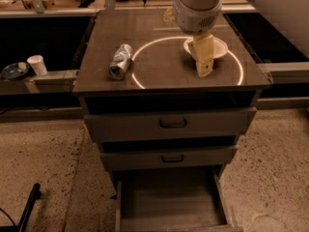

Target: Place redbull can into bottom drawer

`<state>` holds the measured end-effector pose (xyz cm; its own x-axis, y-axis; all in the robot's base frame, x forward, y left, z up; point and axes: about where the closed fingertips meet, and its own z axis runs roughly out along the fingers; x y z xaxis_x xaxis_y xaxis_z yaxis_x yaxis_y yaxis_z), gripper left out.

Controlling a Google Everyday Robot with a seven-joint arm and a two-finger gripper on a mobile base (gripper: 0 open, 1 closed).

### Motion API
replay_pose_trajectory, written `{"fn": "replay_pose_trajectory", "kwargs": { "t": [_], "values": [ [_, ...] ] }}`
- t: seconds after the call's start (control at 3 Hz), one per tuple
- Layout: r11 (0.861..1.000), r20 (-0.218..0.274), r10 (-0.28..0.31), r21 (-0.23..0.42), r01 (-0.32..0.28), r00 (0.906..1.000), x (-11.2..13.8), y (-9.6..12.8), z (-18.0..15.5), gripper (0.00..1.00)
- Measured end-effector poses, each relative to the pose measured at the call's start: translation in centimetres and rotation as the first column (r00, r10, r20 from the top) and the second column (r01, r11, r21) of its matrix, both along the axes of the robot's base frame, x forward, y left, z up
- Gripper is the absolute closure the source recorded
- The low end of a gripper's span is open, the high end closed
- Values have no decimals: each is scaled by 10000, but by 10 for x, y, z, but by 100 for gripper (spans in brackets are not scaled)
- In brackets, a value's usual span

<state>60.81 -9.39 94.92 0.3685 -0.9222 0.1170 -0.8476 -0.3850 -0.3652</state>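
The redbull can (120, 61) lies on its side on the left part of the cabinet top (159, 76), its shiny round end facing the front. The bottom drawer (170, 199) is pulled open below the two upper drawers and its flat floor is bare. My gripper (204, 70) hangs from the white arm over the middle right of the top, in front of the white bowl (218, 46), well to the right of the can. It holds nothing that I can see.
A white paper cup (36, 65) and a dark dish (15, 70) sit on a low ledge at the left. The two upper drawers (171, 124) with black handles are closed. A black bar (28, 207) lies on the floor at lower left.
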Motion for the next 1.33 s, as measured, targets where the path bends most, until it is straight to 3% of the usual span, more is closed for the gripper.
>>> {"fn": "replay_pose_trajectory", "kwargs": {
  "t": [0.67,1.0,1.33],
  "values": [
    [9970,84,572,-521,-566,9983,0,3,3,0],
    [9730,-174,1727,-1527,-1733,9848,12,21,-3,0],
    [8809,-658,4023,-2439,-4057,9131,34,49,-15,0]
  ]
}}
